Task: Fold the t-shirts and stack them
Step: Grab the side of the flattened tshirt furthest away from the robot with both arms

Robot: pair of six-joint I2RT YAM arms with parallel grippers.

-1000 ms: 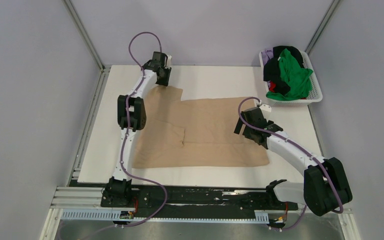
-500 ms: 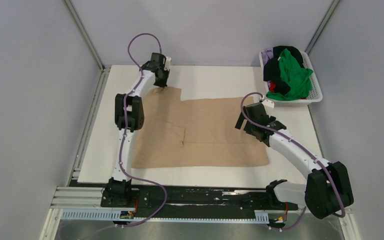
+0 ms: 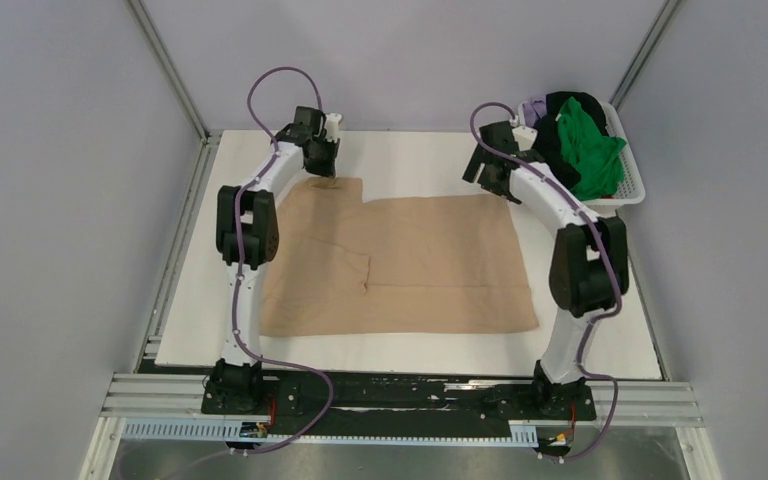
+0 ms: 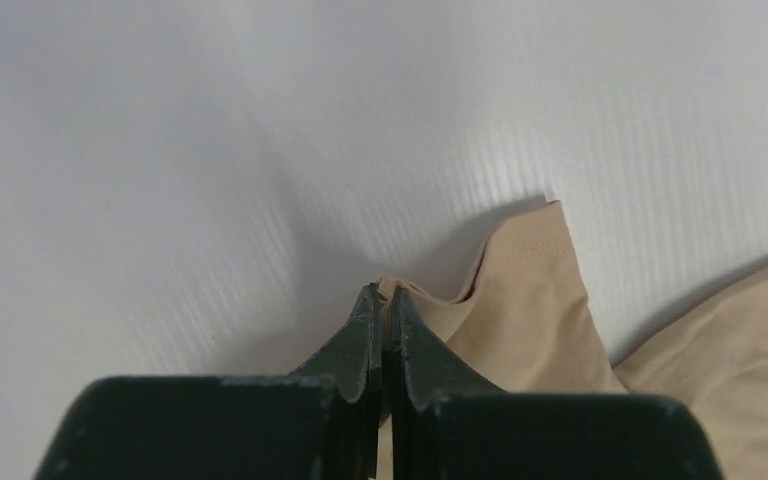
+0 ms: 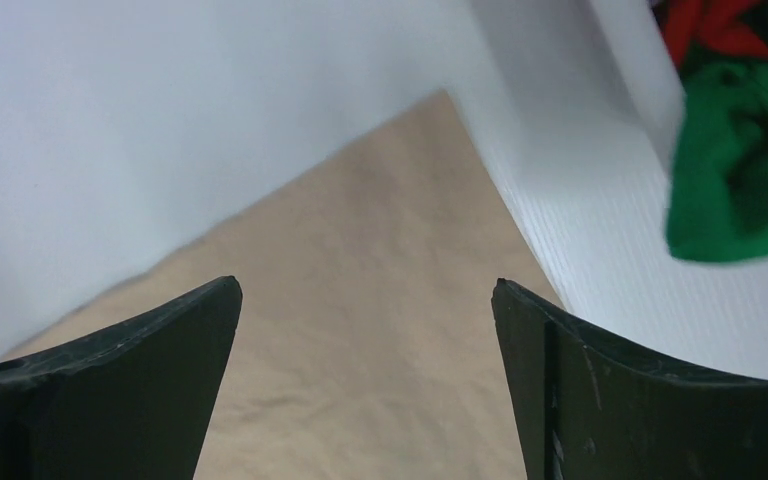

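The tan t-shirt (image 3: pixel 400 265) lies spread flat across the middle of the white table (image 3: pixel 600 340), with one short sleeve reaching toward the far left corner. My left gripper (image 4: pixel 382 295) has its jaws pressed together on the outer corner of that sleeve. In my left wrist view a small peak of tan cloth shows pinched at the very tips, and the sleeve hem is lifted just beside it. My right gripper (image 5: pixel 365 290) hangs with its jaws spread wide and holds nothing. It is above the shirt's far right corner, near the table's far edge, and it does not touch the cloth.

Just right of it, at the far right corner of the table, stands the white latticed basket (image 3: pixel 632 185). It holds a heap of shirts: a bright green t-shirt (image 3: pixel 585 150) on top, a black t-shirt (image 3: pixel 565 105) behind it, a pale purple one (image 3: pixel 533 107) at the far left rim, and a bit of red (image 5: pixel 705 25) that shows in my right wrist view.
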